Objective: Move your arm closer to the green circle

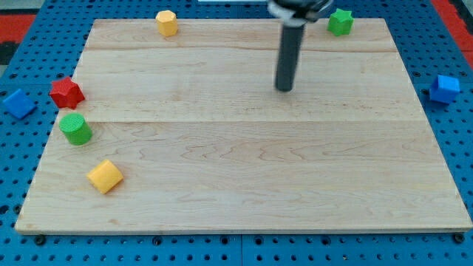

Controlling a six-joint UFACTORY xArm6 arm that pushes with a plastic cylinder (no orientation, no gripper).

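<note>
The green circle (75,128), a short green cylinder, stands near the board's left edge, just below a red star block (66,92). My tip (284,89) touches the board in the upper middle, far to the right of the green circle and slightly higher in the view. No block touches the tip.
A yellow cube (105,176) lies below the green circle. A yellow hexagon (167,23) sits at the board's top edge and a green star block (340,21) at the top right. Blue blocks lie off the wooden board (244,162), one at the left (19,103) and one at the right (444,88).
</note>
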